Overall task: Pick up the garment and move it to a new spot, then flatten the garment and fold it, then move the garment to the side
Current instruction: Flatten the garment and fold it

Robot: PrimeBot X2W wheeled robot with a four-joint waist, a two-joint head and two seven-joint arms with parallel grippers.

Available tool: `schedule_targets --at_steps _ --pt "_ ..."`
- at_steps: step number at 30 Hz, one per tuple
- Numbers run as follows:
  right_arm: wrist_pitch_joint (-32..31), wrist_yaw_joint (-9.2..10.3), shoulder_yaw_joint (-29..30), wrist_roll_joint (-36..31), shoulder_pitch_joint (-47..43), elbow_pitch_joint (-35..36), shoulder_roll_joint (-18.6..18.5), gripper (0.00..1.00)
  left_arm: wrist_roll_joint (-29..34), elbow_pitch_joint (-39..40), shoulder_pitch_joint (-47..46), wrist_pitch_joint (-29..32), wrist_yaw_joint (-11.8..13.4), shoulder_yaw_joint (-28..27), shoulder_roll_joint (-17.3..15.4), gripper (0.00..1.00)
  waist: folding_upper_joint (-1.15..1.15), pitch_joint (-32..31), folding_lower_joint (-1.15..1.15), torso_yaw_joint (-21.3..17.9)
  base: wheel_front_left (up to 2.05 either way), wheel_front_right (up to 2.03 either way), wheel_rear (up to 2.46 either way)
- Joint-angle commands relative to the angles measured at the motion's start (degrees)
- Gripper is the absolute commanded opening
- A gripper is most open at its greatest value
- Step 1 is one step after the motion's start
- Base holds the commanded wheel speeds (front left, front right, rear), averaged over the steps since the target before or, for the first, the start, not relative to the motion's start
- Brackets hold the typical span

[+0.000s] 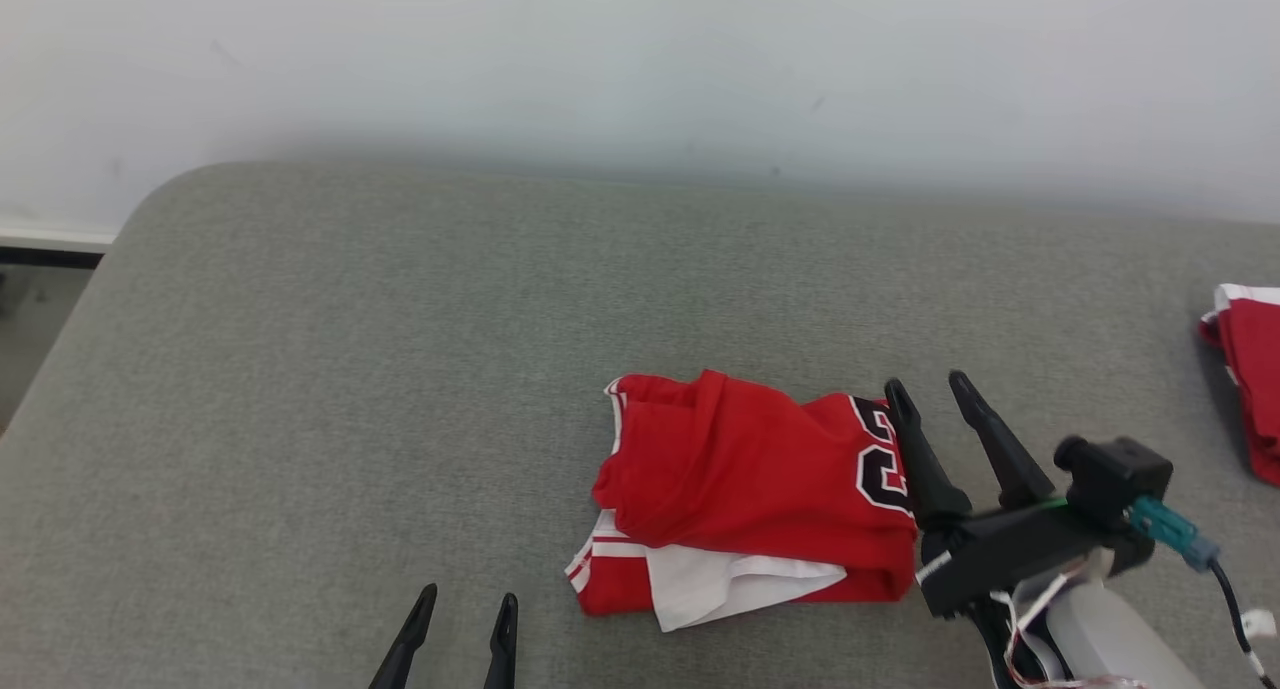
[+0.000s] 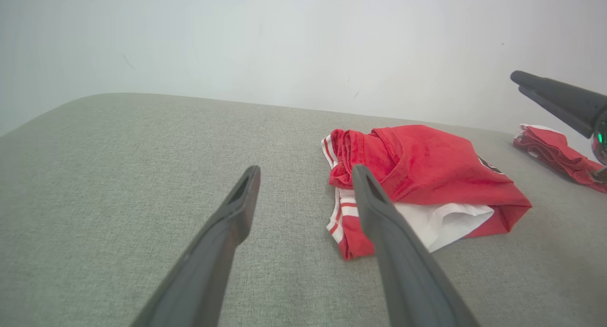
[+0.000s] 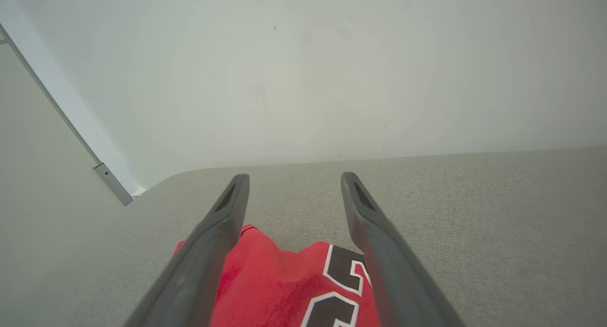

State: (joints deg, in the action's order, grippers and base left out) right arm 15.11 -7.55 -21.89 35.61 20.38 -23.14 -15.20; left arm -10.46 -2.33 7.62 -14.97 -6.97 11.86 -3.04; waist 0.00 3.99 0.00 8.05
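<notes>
The garment (image 1: 745,489) is a red jersey with white trim and black numerals, lying folded in a loose bundle on the grey cushion (image 1: 350,369). The left wrist view has the garment (image 2: 422,175) to the right of my left fingers. My right gripper (image 1: 930,389) stands open at the bundle's right edge, its fingers raised over the numerals and holding nothing. In the right wrist view the garment (image 3: 289,289) lies below and between the open fingers (image 3: 218,232). My left gripper (image 1: 468,599) is open near the front edge, left of the bundle and apart from it.
A second red and white cloth (image 1: 1250,389) lies at the cushion's far right edge. A pale wall (image 1: 640,59) rises behind the cushion. The cushion's rounded left corner (image 1: 170,199) drops to the floor. Bare grey fabric spreads left of the garment.
</notes>
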Motion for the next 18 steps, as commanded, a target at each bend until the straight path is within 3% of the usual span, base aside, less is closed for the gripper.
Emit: schedule_targets --at_steps 1,9,18 --pt "0.0 0.16 1.3 -1.5 -2.1 0.9 0.3 1.0 0.0 0.3 -0.4 -0.2 0.3 -0.4 0.1 1.0 0.0 0.0 0.0 -2.1 0.0 0.0 0.0" --pt "0.0 0.16 7.2 -8.1 -10.2 6.1 1.5 1.0 -0.5 1.0 -0.4 -0.2 0.9 -0.6 0.2 1.0 0.0 -0.5 0.0 -6.1 0.0 0.0 0.0" --pt "0.0 0.16 8.7 -12.9 -17.1 11.2 2.8 1.0 -0.2 1.2 0.7 -0.2 2.0 -1.4 0.2 1.0 0.0 -2.9 0.0 -8.9 0.0 0.0 0.0"
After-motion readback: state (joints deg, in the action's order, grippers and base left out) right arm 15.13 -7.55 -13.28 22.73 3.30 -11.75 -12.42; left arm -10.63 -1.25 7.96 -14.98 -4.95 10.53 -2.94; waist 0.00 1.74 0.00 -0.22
